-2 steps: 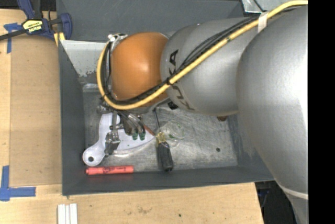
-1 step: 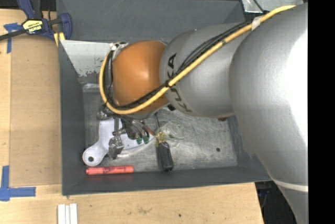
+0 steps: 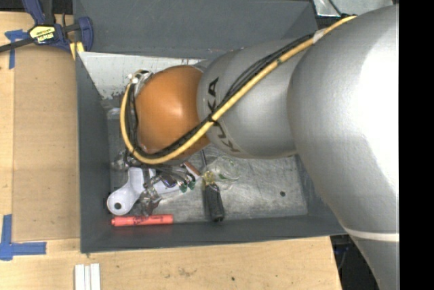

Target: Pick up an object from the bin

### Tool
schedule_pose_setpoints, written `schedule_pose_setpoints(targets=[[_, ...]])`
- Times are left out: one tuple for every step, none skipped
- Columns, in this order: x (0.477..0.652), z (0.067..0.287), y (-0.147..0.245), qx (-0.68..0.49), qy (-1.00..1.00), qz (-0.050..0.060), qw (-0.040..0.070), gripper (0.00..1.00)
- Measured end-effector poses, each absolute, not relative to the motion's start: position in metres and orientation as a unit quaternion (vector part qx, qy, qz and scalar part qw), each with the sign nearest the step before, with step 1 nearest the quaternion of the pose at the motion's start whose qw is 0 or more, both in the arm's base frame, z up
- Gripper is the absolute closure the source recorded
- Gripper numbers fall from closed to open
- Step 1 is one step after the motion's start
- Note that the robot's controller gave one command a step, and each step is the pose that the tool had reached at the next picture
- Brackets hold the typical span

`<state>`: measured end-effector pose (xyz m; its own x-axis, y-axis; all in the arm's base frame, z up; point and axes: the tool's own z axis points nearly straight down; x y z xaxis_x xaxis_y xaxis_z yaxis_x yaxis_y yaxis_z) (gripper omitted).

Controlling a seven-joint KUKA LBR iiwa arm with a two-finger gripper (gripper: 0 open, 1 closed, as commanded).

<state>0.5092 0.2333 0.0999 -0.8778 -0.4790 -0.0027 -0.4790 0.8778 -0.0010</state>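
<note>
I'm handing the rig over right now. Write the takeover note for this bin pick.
Gripper: low under the orange wrist cover, in the near-left part of the bin, beside a white tube-like thing. No grasp can be confirmed.
Nearby: red marker along the near wall, black stick-shaped thing, clear plastic piece.
Done: arm is down in the bin.
Left: secure one thing and lift it out.
</note>
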Motion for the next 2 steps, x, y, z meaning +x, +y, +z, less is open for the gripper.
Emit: schedule_pose_setpoints(targets=[[0.5214, 0.0754, 0.2441, -0.341, 0.94, -0.001, 0.007, 1.0], [0.5214, 0.0754, 0.2442, -0.341, 0.94, -0.001, 0.007, 1.0]])
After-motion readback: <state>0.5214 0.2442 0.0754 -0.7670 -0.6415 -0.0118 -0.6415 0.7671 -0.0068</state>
